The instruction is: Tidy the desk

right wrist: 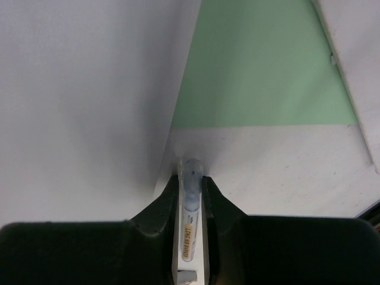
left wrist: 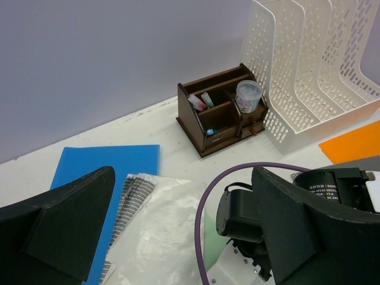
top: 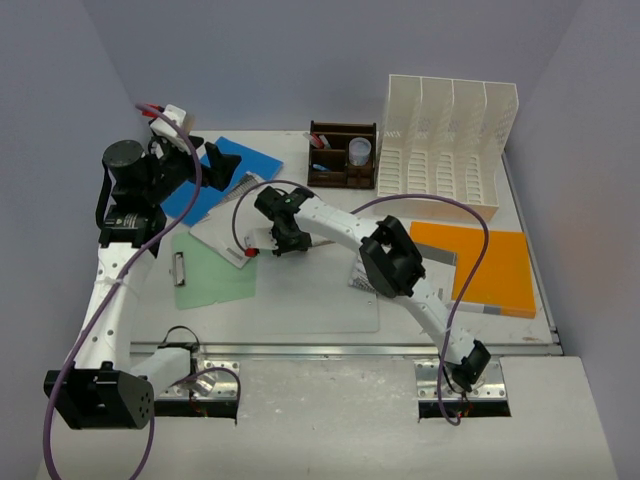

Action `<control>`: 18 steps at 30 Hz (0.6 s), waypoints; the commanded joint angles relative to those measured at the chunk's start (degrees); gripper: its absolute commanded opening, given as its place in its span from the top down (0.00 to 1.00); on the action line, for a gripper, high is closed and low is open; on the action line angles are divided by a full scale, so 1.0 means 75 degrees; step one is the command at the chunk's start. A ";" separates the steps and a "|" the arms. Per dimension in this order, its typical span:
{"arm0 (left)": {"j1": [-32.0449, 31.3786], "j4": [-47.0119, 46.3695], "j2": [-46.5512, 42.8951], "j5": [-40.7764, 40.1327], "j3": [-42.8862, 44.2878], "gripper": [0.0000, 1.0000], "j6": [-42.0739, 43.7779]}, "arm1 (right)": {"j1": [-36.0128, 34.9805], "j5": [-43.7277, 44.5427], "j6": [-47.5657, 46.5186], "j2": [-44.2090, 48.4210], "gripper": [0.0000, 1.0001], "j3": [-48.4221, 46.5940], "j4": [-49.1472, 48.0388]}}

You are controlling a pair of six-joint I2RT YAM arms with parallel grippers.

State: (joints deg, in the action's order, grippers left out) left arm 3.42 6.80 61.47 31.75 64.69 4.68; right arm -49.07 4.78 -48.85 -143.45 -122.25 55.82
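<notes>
Now right tool [right wrist: 190, 180] tight on a clear-capped pen [right wrist: 189, 228] over the desk [top: 290, 145], left tool [left wrist: 181, 178] agape.

Bright, even, diffuse light from above, no glare. Soft faint shadows under the arms on the desk [top: 285, 150]. Top view sharp. Left wrist view: fingers [left wrist: 59, 231] near-black, little detail. Right wrist view: pen [right wrist: 191, 190] tip blurred, too close.

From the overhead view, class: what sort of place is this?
Likely a robotics lab's staged office workspace: slotted file rack, wooden pen organizer and orange folder on a white desk, two robot arms bolted at its edge.
</notes>
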 commanded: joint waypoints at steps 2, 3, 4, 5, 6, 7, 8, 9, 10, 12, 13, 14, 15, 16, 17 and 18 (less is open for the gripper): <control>0.0024 -0.0051 -0.0274 -0.0061 0.0000 0.03 0.0145 | 0.0090 -0.0346 -0.0013 -0.0464 0.99 0.0001 0.0254; 0.0025 -0.0051 -0.0274 -0.0060 0.0000 0.03 0.0137 | 0.0098 -0.0391 0.0033 -0.0415 1.00 0.0026 0.0312; 0.0032 -0.0051 -0.0274 -0.0054 -0.0007 0.02 0.0123 | 0.0105 -0.0412 0.0068 -0.0326 1.00 0.0081 0.0279; 0.0034 -0.0056 -0.0274 -0.0051 -0.0015 0.02 0.0109 | 0.0113 -0.0433 0.0111 -0.0212 1.00 0.0136 0.0207; 0.0029 -0.0072 -0.0274 -0.0056 -0.0026 0.02 0.0093 | 0.0123 -0.0454 0.0169 -0.0048 1.00 0.0195 0.0065; 0.0024 -0.0087 -0.0274 -0.0063 -0.0035 0.02 0.0076 | 0.0131 -0.0478 0.0228 0.0117 1.00 0.0244 -0.0075; 0.0024 -0.0100 -0.0274 -0.0076 -0.0035 0.02 0.0057 | 0.0125 -0.0517 0.0301 0.0294 1.00 0.0238 -0.0207; 0.0024 -0.0117 -0.0274 -0.0097 -0.0039 0.02 0.0036 | 0.0125 -0.0559 0.0381 0.0476 1.00 0.0230 -0.0425; 0.0024 -0.0145 -0.0274 -0.0136 -0.0051 0.02 0.0004 | 0.0141 -0.0590 0.0487 0.0673 1.00 0.0231 -0.0750; 0.0024 -0.0146 -0.0259 -0.0310 -0.0059 0.00 -0.0084 | 0.0212 -0.0639 0.0905 0.1358 1.00 0.0347 -0.1542; 0.0024 -0.0084 -0.0252 -0.0388 -0.0028 0.00 -0.0115 | 0.0305 -0.0778 0.1192 0.1693 1.00 0.0501 -0.1970; 0.0024 -0.0074 -0.0240 -0.0410 -0.0013 0.00 -0.0120 | 0.0320 -0.0800 0.1415 0.1973 1.00 0.0527 -0.2040; 0.0024 -0.0036 -0.0229 -0.0403 -0.0002 0.00 -0.0120 | 0.0377 -0.0981 0.1649 0.2226 1.00 0.0622 -0.2259; 0.0024 0.0013 -0.0204 -0.0326 0.0006 0.00 -0.0183 | 0.0551 -0.1126 0.2206 0.2647 1.00 0.0873 -0.2836; 0.0024 0.0056 -0.0165 -0.0243 0.0017 0.00 -0.0284 | 0.0760 -0.1248 0.2839 0.3063 1.00 0.1152 -0.3464; 0.0024 0.0067 -0.0075 -0.0202 0.0047 0.00 -0.0494 | 0.1023 -0.1339 0.3482 0.3261 1.00 0.1406 -0.3973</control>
State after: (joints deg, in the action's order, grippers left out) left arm 3.42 7.38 60.69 29.72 64.38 4.16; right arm -46.64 -0.63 -38.85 -133.06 -115.06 44.31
